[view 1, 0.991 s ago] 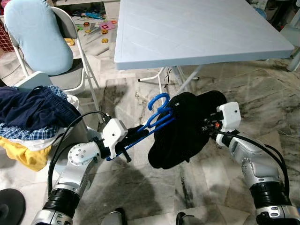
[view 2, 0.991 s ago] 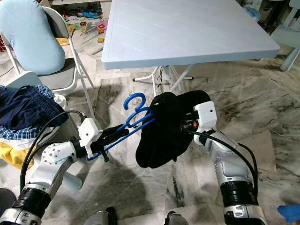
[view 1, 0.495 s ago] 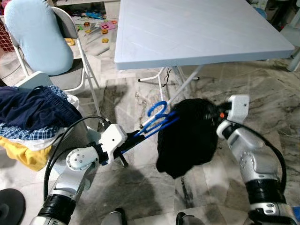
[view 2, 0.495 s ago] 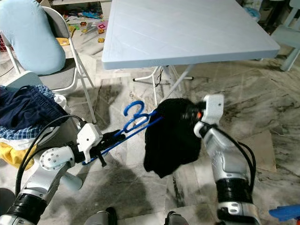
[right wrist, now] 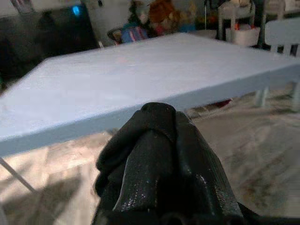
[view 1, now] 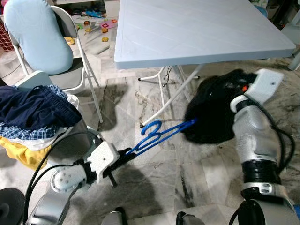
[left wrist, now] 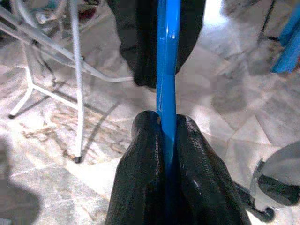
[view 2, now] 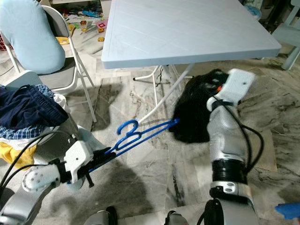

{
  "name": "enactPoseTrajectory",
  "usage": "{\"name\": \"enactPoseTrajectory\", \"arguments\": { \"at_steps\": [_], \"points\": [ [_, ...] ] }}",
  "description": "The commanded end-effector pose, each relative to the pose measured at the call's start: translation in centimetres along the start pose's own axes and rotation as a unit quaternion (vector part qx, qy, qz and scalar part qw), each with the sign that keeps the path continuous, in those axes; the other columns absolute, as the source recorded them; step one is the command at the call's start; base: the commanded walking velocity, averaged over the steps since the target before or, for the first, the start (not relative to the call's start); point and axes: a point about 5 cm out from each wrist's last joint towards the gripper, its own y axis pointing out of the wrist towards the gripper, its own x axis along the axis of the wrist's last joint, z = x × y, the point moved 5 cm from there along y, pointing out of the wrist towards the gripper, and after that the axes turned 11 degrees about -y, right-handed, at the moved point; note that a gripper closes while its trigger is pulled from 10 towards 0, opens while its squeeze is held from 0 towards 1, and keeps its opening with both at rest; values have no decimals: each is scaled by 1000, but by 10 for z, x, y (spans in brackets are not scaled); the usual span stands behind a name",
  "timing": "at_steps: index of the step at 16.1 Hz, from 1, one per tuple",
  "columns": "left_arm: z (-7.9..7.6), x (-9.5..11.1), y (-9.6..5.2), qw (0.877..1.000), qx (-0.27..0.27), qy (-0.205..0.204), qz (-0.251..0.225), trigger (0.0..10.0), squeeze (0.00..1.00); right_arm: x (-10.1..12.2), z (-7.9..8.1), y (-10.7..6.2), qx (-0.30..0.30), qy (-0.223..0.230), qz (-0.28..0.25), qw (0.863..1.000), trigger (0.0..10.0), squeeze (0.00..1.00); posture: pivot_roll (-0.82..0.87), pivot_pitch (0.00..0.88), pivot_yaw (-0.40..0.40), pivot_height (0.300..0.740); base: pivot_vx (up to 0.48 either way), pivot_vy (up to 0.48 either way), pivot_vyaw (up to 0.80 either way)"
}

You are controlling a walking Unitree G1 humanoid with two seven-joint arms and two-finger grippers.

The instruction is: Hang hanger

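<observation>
A big pale blue worktop (view 1: pixel 197 28) fills the upper middle of the frame. It stands on thin white legs (view 1: pixel 161 98) over a grey and white marble floor (view 1: pixel 154 178). At the upper left is a folding chair (view 1: pixel 77 61) with a light blue cushion leaning against its back. Small toys (view 1: pixel 101 26) lie on the floor behind it.

At the left edge is a pile of clothes (view 1: pixel 35 119). A dark blue piece is on top, a checked one is under it, and a yellow one is at the bottom. I cannot tell what the pile sits in.

A black garment (view 1: pixel 211 115) hangs in a bunch at the right middle, just below the worktop edge. The right tool (right wrist: pixel 161 140) has its two fingers together, pinching the black garment.

The blue hanger (view 1: pixel 161 133) is in the lower middle, stretched between the two arms. Its hook curls up near the white legs, and its far end reaches into the black garment. The left tool (left wrist: pixel 166 136), at the lower left, is clamped on the blue hanger's near end.
</observation>
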Motion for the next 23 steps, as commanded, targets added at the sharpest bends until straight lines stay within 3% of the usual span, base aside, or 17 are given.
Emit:
{"name": "enactPoseTrajectory", "arguments": {
  "at_steps": [1,3,4,6,7,8,9,11,13,15,18,23],
  "points": [
    [5,8,-5,1000,13,20,-11,0,0,-1,-1,1,-9,-14,3,1000,0,0,25,182,34,740,0,0,0],
    [10,31,-10,995,65,6,-76,0,0,-33,-7,-4,-36,-23,65,997,0,0,42,179,29,740,0,0,0],
    [10,31,-10,995,65,6,-76,0,0,-33,-7,-4,-36,-23,65,997,0,0,42,179,29,740,0,0,0],
    [42,45,-17,966,226,-6,-127,0,0,-46,-2,-14,-14,-27,78,996,0,0,30,173,26,740,0,0,0],
    [53,46,-21,944,295,-36,-145,902,0,-46,1,-19,4,-32,66,997,0,0,21,166,28,740,0,0,0],
    [48,42,-18,935,315,-67,-151,6863,0,-45,4,-26,21,-30,49,998,0,0,13,155,29,740,0,0,0],
    [45,39,-14,931,324,-80,-147,10000,0,-43,3,-29,21,-23,36,999,0,0,10,151,27,740,0,0,0],
    [35,44,-1,934,311,-85,-153,10000,0,-28,-3,-35,2,-6,-6,1000,0,0,6,130,28,740,0,0,0],
    [37,56,9,929,305,-107,-180,10000,0,-15,3,-37,18,-8,-32,999,0,0,18,103,27,740,0,0,0],
    [39,68,14,927,303,-97,-197,10000,0,-11,6,-37,23,-5,-40,999,0,0,34,100,21,740,152,0,0],
    [41,75,13,925,306,-102,-203,10000,0,-1,21,-34,44,4,-61,997,0,0,41,102,26,740,405,0,0],
    [34,73,19,927,298,-107,-202,10000,0,-3,27,-40,54,20,-58,997,0,0,40,99,32,740,464,0,0]
  ]
}}
